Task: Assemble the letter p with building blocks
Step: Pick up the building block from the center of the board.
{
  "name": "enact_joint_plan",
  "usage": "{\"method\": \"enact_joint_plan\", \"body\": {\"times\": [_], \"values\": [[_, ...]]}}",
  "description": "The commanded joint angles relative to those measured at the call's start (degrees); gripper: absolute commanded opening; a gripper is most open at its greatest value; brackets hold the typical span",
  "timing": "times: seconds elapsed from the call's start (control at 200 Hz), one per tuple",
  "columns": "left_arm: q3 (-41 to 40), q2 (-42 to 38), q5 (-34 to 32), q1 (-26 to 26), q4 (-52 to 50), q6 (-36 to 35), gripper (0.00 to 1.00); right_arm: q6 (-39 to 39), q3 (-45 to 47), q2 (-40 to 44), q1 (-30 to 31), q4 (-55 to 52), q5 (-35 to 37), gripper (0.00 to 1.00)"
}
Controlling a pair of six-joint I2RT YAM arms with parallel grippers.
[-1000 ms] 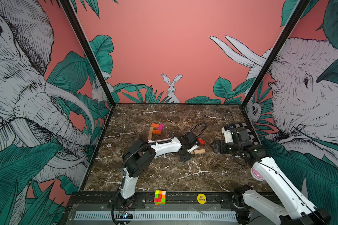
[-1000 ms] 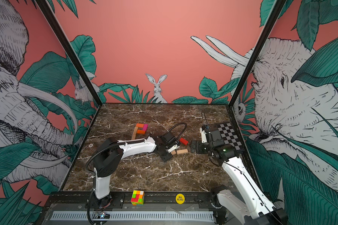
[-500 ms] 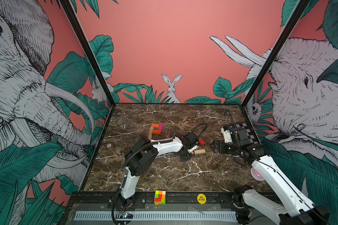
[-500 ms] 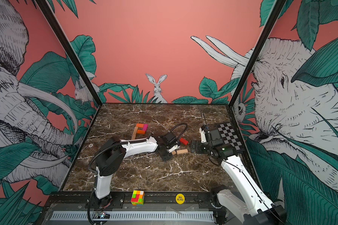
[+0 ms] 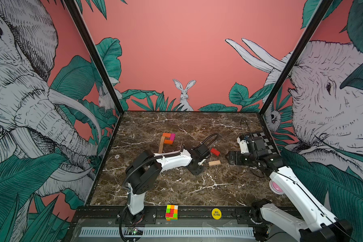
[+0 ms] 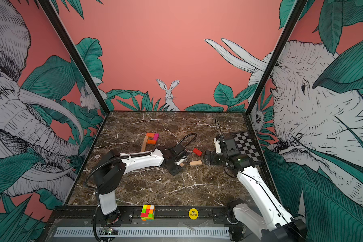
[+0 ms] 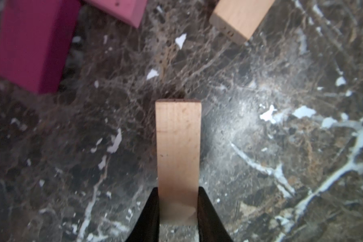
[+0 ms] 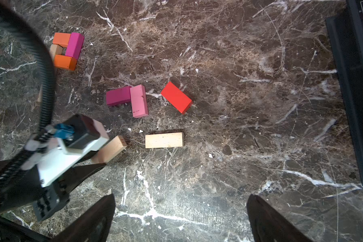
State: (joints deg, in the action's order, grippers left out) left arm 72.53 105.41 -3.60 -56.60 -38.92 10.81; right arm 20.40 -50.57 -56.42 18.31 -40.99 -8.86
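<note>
My left gripper (image 7: 178,192) is shut on a plain tan block (image 7: 178,150), which sticks out forward from the jaws, low at the marble. In both top views this gripper (image 5: 199,162) (image 6: 179,164) is mid-table. A loose tan block (image 8: 164,140), a red block (image 8: 176,97), a pink block (image 8: 138,100) and a magenta block (image 8: 117,95) lie close by. Further back left, two orange blocks, a magenta one and a tan stem (image 5: 161,144) form a partial letter (image 5: 167,139). My right gripper (image 8: 180,209) is open and empty, to the right of the loose blocks (image 5: 232,158).
A multicoloured puzzle cube (image 5: 171,212) and a yellow disc (image 5: 216,213) sit on the front rail. A checkerboard plate (image 5: 262,140) lies at the right wall, a pink round lid (image 5: 277,186) near the right arm, and a small white disc (image 5: 117,156) at the left edge.
My left gripper's jaws have closed onto the tan block. The right arm has barely moved and stays open.
</note>
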Motion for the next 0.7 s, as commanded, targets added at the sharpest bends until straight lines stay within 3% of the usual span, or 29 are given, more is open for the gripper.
{"method": "enact_joint_plan", "body": {"times": [0.0,0.1,0.32,0.695], "values": [[-1.17,-4.29,-3.38,-0.27,-3.31,11.83,0.19,0.43,-0.60,-0.44,-0.36,0.97,-0.23,0.99],[0.00,-3.57,-4.86,-0.27,-5.68,19.92,0.20,0.60,-0.63,-0.38,-0.34,1.33,-0.68,0.99],[1.38,-1.18,-0.31,-0.27,-3.01,32.87,0.19,0.47,-0.85,0.08,-0.38,1.13,-0.76,0.98],[10.58,8.19,-4.99,-0.97,-9.56,46.02,0.15,0.27,-1.09,-0.89,-0.38,1.94,-2.32,0.99]]}}
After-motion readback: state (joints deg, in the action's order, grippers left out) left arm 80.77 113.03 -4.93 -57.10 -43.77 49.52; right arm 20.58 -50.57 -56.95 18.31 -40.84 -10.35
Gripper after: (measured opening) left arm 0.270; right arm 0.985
